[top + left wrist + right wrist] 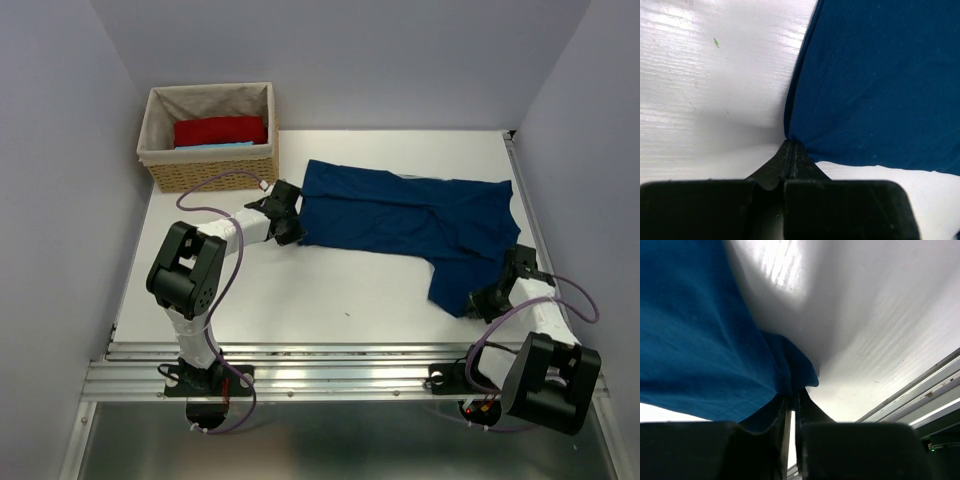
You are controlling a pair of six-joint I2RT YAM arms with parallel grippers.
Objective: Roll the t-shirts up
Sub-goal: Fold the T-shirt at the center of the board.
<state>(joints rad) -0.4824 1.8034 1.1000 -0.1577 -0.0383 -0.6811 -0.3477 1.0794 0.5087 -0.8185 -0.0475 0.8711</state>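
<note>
Top external view: I saw navy t-shirt (410, 215) lying rumpled on table (330, 300), centre to right. Left gripper (288, 215) sat at its left edge; left wrist view showed jaws closed tight, pinching hem. Right gripper (497, 298) sat at near right corner; right wrist view showed jaws almost together, cloth caught between. Red t-shirt (220, 130) and light-blue piece (215, 146) lay in wicker basket (210, 172), far left.

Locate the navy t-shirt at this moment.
In the top view the navy t-shirt lies spread over the middle and right of the table, just right of the wicker basket. The left pincer pinches its left edge, the right pincer its near right corner.
</note>
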